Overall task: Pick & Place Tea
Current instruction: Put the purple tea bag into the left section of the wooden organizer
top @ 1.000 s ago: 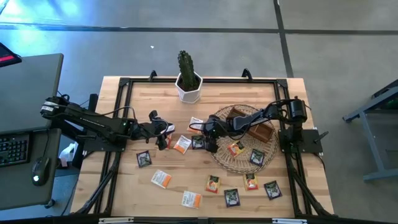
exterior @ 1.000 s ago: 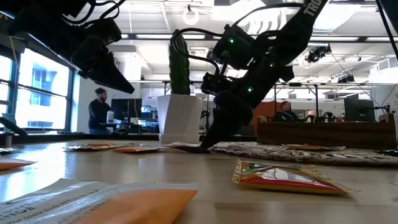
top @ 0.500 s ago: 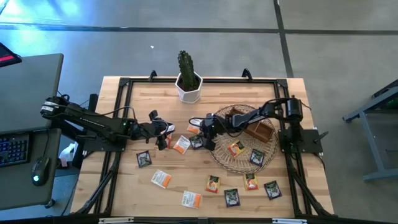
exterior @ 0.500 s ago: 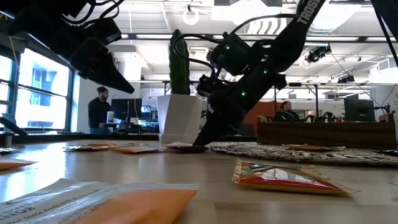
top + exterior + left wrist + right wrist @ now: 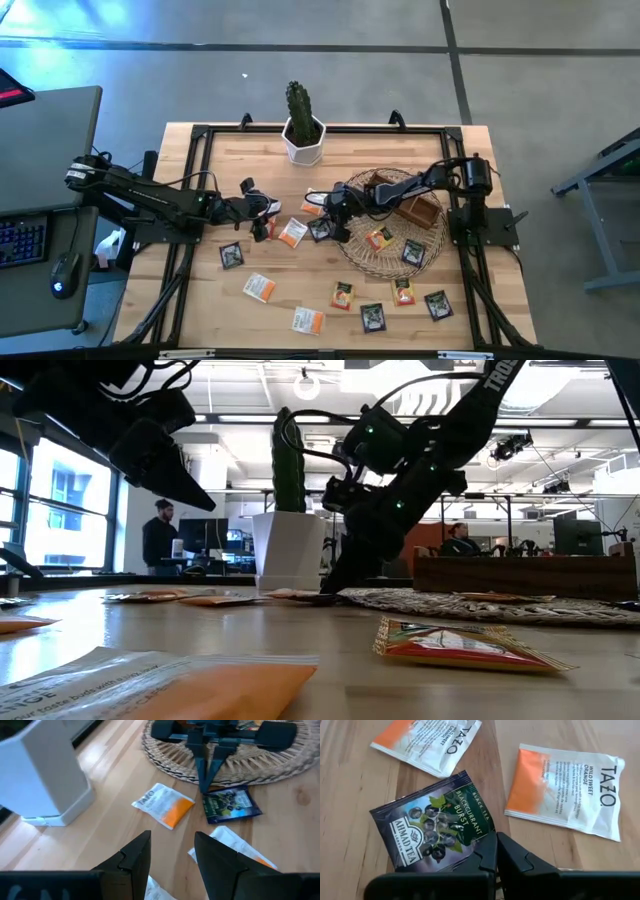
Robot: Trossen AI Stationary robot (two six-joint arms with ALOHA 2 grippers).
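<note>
Currently the right gripper (image 5: 330,226) is low over the light wooden tabletop (image 5: 200,290), just off the edge of the round wicker tray (image 5: 428,262). Its jaws are pressed together, tips meeting on the near edge of a black square sachet with a green blackcurrant label (image 5: 432,827); the right wrist view shows the tips at that edge, but whether the sachet is actually pinched I cannot tell. The sachet lies flat on the tabletop.

Two white-and-orange flat sachets flank the jaws: one white-and-orange sachet beyond the black one (image 5: 427,742), and a second white-and-orange sachet to the side (image 5: 565,787), apart from both.

The left gripper (image 5: 264,216) hovers above the tabletop, well clear of the right jaws. Its jaws stand parted with a clear gap and nothing between them. Ahead of them, in the left wrist view, lie the nearer white-and-orange sachet and the black sachet, with the right jaws standing on the latter.

More tea sachets lie scattered: two on the tray, including a yellow-red sachet (image 5: 379,238), and others loose on the tabletop nearer the front edge.

A green cactus in a white pot (image 5: 303,128) stands beyond both grippers. A brown wooden box (image 5: 418,208) sits on the tray.
</note>
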